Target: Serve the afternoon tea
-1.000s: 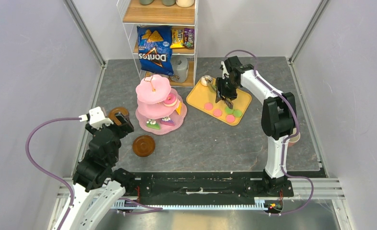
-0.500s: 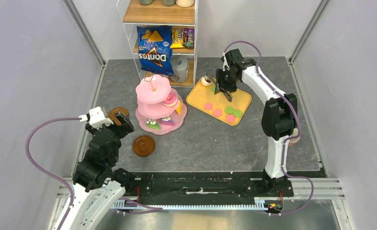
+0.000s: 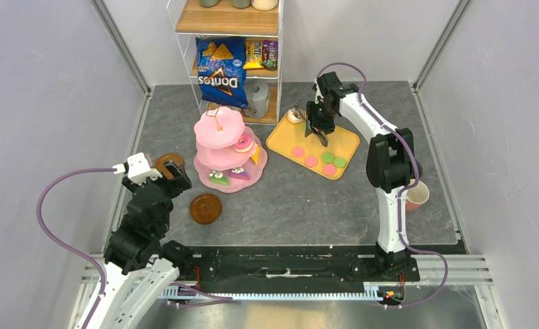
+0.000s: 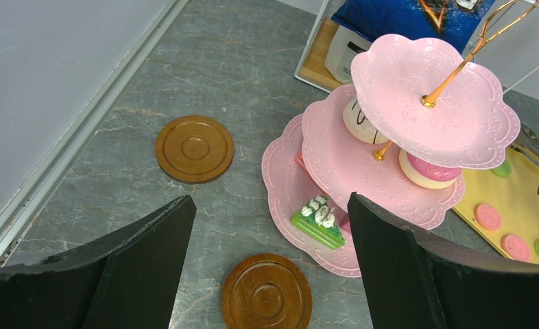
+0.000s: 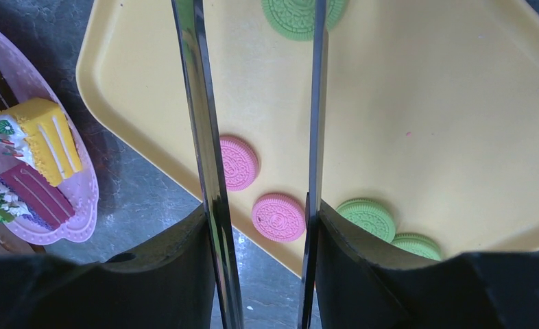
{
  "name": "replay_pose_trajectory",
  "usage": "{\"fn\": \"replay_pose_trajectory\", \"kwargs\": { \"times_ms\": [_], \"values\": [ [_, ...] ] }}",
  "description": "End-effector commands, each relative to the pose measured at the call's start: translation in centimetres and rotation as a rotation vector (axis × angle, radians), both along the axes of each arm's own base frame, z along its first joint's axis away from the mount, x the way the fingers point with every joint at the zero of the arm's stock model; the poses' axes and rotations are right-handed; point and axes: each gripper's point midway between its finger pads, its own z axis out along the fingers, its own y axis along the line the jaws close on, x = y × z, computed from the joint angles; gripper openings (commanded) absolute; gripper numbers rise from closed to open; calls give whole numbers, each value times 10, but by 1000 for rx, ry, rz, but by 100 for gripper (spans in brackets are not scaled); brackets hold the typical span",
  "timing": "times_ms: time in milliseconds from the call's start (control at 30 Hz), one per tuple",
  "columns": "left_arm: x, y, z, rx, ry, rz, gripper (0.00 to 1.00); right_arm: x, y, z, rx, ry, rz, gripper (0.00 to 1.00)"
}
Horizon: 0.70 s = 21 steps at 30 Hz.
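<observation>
The pink three-tier stand (image 3: pixel 220 130) carries cake slices and donuts; the left wrist view shows a green cake slice (image 4: pixel 315 221) and a pink donut (image 4: pixel 428 171) on it. My right gripper (image 3: pixel 319 130) is shut on the metal tongs (image 5: pixel 201 137), held over the yellow tray (image 3: pixel 345 139). Pink macarons (image 5: pixel 278 217) and green macarons (image 5: pixel 366 218) lie on the tray below the open tong arms. My left gripper (image 4: pixel 270 205) is open and empty above two brown saucers (image 4: pixel 194 148) (image 4: pixel 266 293). The pink mug (image 3: pixel 416 195) stands at the right. No dark-green mug shows.
A wire shelf with the blue Doritos bag (image 3: pixel 221 72) and a grey canister (image 3: pixel 257 98) stands behind the stand. A donut-like piece (image 3: pixel 295 115) sits at the tray's far corner. Frame walls close in the table on both sides.
My right arm has swung the tongs a little toward the tray's far side, which uncovers the pink mug at the right. My left arm has not moved.
</observation>
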Motion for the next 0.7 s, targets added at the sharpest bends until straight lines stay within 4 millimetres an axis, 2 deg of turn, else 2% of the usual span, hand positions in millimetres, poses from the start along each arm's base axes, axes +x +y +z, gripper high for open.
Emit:
{"fn": "replay_pose_trajectory", "kwargs": {
  "times_ms": [0,367,667],
  "values": [
    [4,-3,6,-32,-30,-3,90,5,-1,17,7,-32,2,54],
    [4,-3,5,-30,-28,-4,90,4,1,8,30,25,6,50],
    [5,-4,5,-30,-25,-6,90,-22,4,25,71,67,61,46]
  ]
}}
